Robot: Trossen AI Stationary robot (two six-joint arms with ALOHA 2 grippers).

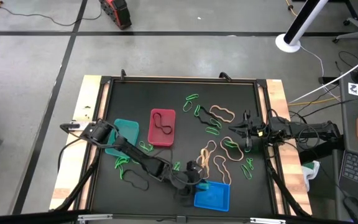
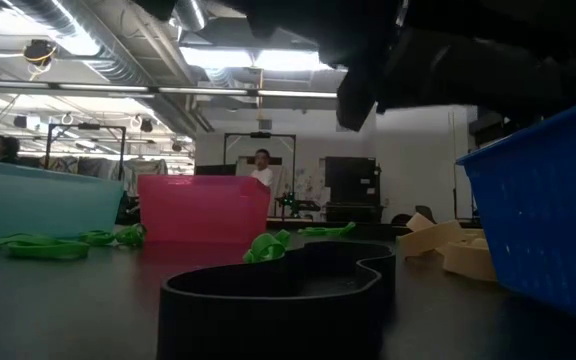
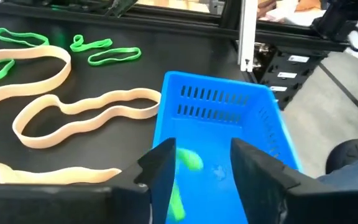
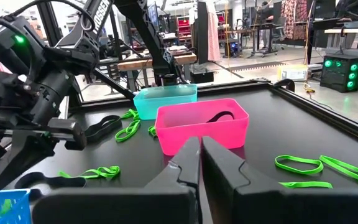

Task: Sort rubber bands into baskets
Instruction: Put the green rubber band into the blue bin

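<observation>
My left gripper (image 1: 199,180) is open above the near-side blue basket (image 1: 219,199). In the left wrist view its fingers (image 3: 201,152) stand apart over the basket's inside (image 3: 229,102), and a blurred green rubber band (image 3: 188,163) shows between them. My right gripper (image 1: 236,130) is shut and empty at the table's right (image 4: 199,146). The red basket (image 1: 162,112) holds a black band (image 1: 161,126). The teal basket (image 1: 129,127) stands left of it. Tan bands (image 1: 213,162) and green bands (image 1: 194,102) lie flat on the black tabletop. My left gripper points down into the blue basket. The green band (image 3: 185,168) shows right beside one finger (image 3: 160,168), blurred, over the basket floor. I cannot tell whether the finger touches it.
A black band (image 1: 137,180) lies on the table near the left arm, large in the low view (image 2: 278,285). More green bands lie by the teal basket (image 1: 122,163) and at the right (image 1: 248,167). Wooden side rails (image 1: 82,106) edge the table. People stand in the room behind.
</observation>
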